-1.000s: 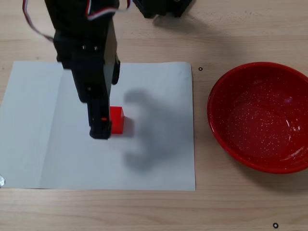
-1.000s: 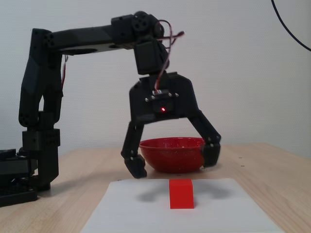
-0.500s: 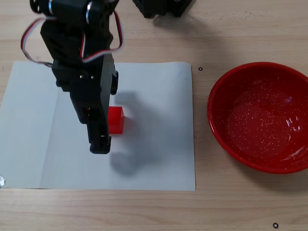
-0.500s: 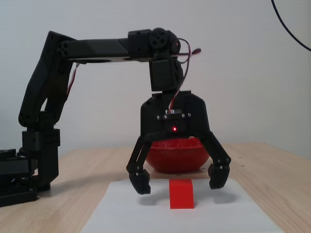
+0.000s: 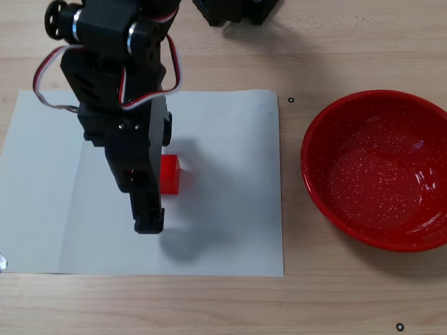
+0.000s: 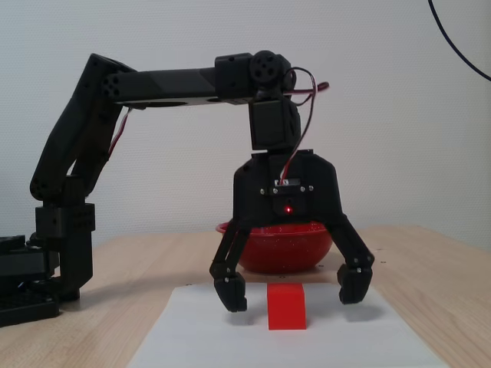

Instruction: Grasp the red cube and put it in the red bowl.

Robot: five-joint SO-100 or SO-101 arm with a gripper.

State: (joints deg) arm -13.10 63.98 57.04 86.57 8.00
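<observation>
The red cube [image 5: 170, 174] [image 6: 287, 307] rests on a white sheet of paper [image 5: 223, 209]. My gripper [image 5: 158, 176] [image 6: 292, 290] hangs open just above the sheet, one finger on each side of the cube, neither touching it. From above, the arm covers the cube's left edge. The red bowl [image 5: 377, 174] sits empty on the wooden table to the right of the sheet. In the low fixed view the red bowl [image 6: 285, 249] shows behind the gripper, between its fingers.
The arm's black base [image 6: 46, 268] stands at the left of the low fixed view. Another black part [image 5: 234, 10] lies at the table's top edge seen from above. Bare wood separates the sheet from the bowl.
The gripper has come down and forward, still open, from above and behind the cube to straddling it near the sheet. Cube and bowl have not moved.
</observation>
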